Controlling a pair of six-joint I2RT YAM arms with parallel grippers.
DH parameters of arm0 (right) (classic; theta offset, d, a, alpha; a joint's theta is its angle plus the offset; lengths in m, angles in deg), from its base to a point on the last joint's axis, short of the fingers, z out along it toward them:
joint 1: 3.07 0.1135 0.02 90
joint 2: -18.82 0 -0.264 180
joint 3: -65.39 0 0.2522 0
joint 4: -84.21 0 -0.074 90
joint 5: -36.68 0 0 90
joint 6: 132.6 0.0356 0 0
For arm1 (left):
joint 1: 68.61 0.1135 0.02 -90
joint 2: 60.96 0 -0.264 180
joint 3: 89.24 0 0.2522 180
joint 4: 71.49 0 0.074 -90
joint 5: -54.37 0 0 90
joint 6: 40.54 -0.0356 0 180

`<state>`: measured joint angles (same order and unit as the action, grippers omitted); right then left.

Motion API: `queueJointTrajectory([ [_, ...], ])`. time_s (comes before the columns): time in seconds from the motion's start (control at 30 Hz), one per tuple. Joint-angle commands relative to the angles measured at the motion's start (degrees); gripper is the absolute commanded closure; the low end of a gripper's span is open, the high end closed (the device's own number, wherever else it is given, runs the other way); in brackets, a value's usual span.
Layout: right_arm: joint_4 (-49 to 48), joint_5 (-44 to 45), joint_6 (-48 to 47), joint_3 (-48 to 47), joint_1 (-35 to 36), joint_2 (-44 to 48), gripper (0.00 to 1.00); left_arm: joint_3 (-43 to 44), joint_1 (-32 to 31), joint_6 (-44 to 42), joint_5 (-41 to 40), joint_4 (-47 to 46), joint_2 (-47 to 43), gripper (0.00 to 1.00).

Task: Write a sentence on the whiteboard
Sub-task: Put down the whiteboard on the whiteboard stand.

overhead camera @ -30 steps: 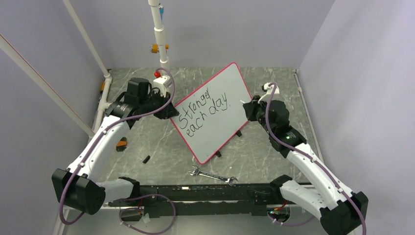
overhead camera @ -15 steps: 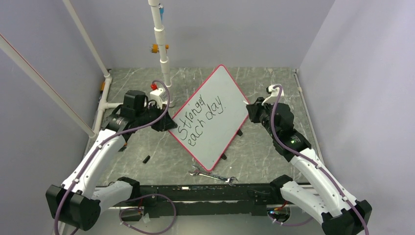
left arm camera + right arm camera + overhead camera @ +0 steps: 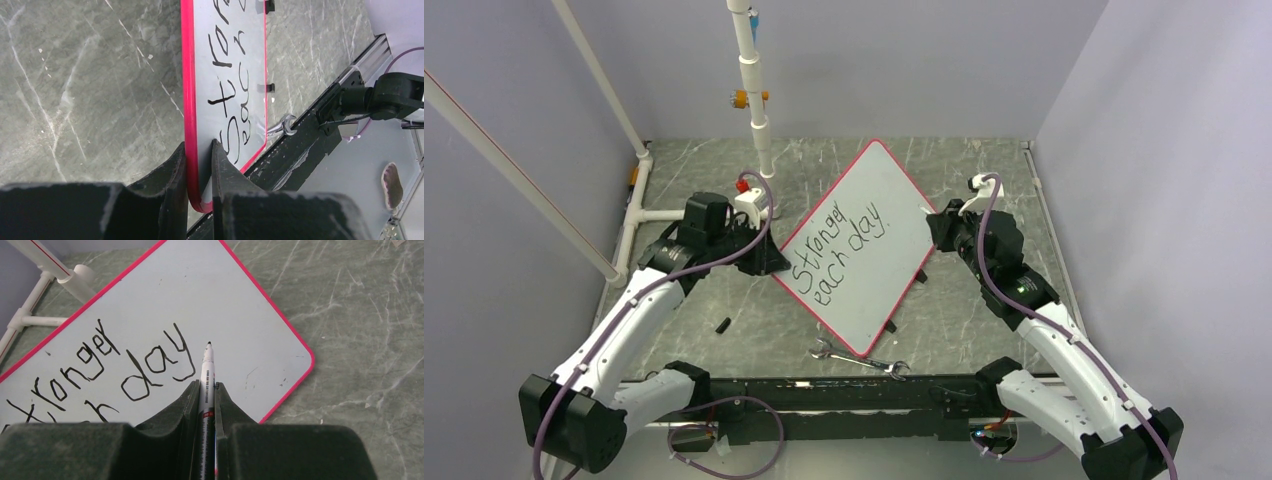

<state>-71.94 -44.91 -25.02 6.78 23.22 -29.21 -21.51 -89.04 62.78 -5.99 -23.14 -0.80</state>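
The whiteboard (image 3: 879, 180) sits mid-table, turned corner-on like a diamond. Its far corner points at the back wall and its near corner hangs just above the wrench (image 3: 859, 358). The sentence (image 3: 842, 250), "Stronger each day", runs across it in two black lines, so the writing looks complete.

The left gripper (image 3: 199, 145) is pinching the board's left edge, one finger on the back and one on the white face, right at the red rim beside the "S". To the right, the right gripper (image 3: 206, 385) is clamped on a marker (image 3: 207, 365), with the tip pointing at the bare patch just past "day". Whether that tip touches the surface I can't quite tell from here.

As for handling, this looks like a thin, stiff, light panel with a slick glossy face. Held at one edge only, it will probably want to swing about that pinch. The rim is the place to take it, clear of the lettering, since dry-erase ink likely smears at a brush. A second hold on the opposite rim would steady it.

Further out, the grey marbled table (image 3: 984, 300) carries a small dark piece (image 3: 722, 324) on the near left. A white pipe stand (image 3: 749, 70) rises at the far side.
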Motion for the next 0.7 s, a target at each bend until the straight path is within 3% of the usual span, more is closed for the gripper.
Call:
queueJointTrajectory([
  [0.0, -1.8, 0.0, 0.3, 0.2, -0.2, 0.5, 1.00, -0.8, -1.3, -3.6, -4.6, -0.3, 1.6, 0.99],
  [0.67, -3.9, 0.0, 0.5, 2.3, -0.2, -1.1, 1.00, 0.0, -1.3, -4.0, -8.2, -2.2, 2.6, 0.72],
])
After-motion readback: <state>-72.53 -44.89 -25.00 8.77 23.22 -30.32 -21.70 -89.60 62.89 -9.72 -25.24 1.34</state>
